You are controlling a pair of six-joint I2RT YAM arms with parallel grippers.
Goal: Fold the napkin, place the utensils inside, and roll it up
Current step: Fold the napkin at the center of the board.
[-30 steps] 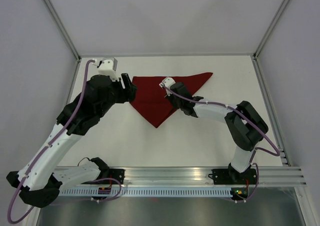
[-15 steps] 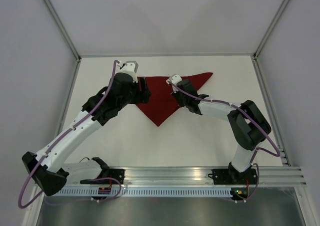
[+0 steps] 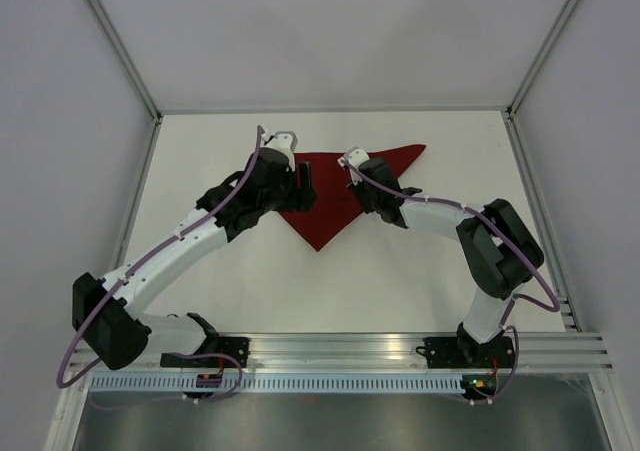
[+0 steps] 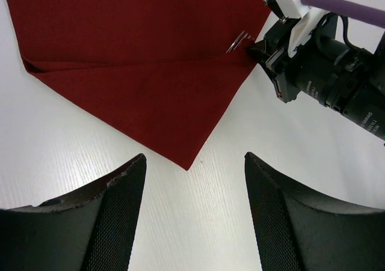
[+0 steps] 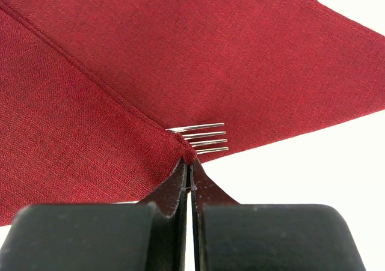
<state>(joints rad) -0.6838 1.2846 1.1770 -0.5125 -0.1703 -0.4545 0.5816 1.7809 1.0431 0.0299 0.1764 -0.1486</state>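
dark red napkin (image 3: 330, 196) lies folded in a triangle on the white desk (image 3: 400, 261). the right pincer (image 5: 189, 175) is closed, pinching a folded edge. fork (image 5: 198, 137) tines poke out just beyond it, lying crosswise, handle hidden under cloth. the left pincer (image 4: 194, 161) gapes wide and empty over the napkin's near point.

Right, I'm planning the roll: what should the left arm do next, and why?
Probably lower the open left gripper onto the corner of the napkin below it: the right gripper pinches the fold over the fork, so rolling needs a second hold.
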